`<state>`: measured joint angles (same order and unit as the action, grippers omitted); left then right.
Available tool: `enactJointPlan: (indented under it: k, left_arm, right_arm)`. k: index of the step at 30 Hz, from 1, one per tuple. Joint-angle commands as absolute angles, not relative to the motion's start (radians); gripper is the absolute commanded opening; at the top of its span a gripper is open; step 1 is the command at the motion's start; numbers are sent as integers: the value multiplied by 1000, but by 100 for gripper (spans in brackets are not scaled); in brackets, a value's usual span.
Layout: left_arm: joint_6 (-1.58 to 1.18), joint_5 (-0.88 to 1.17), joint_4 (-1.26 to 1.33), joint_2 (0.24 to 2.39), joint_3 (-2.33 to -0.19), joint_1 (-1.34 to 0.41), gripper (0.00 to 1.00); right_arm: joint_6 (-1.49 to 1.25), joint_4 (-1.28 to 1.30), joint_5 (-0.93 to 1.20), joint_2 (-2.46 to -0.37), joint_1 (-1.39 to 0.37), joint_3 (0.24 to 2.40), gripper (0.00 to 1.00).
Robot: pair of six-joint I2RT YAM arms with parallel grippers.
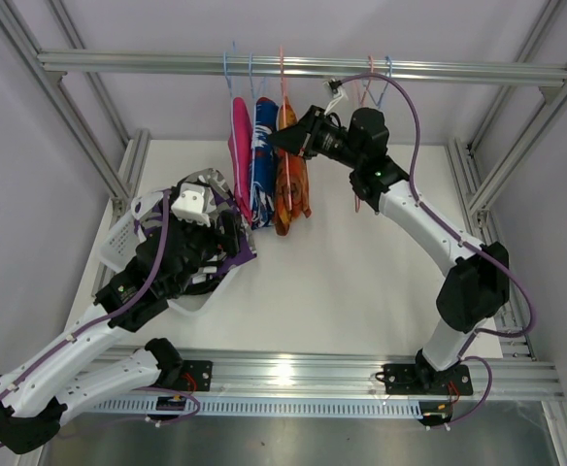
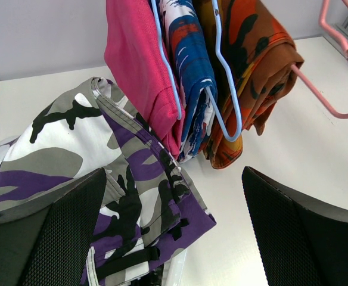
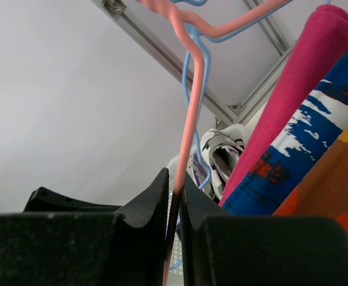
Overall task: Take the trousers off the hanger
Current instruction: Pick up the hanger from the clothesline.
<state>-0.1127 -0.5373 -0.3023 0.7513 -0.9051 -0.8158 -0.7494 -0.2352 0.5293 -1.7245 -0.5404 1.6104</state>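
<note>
The left arm bends low by the desk's (image 1: pixel 361 282) left edge, left claw (image 2: pixel 174 235) spread wide; the right arm reaches high, right claw (image 3: pixel 174 193) pinching a pink hanger (image 3: pixel 189 119).

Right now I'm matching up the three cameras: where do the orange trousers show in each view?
Top external: orange trousers hang top centre, beside the right gripper, which is shut on the pink hanger.
Left wrist: orange trousers upper right of centre.
Right wrist: orange trousers fill the bottom right corner.
Shared landmark: pink trousers, hanging next but one.
</note>
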Motion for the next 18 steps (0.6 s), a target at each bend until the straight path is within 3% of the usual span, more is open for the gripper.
enactJointPlan:
  k: [1,18]
  left_arm:
    - [-107,-518,-291,742,-925,-822,99]
    - [-94,-525,-284,738,-919,-822,100]
  right_arm:
    - [-686,-426,517,-1594,-546,1657,0]
    - [-660,-354,442,-1462,-583,1537,0]
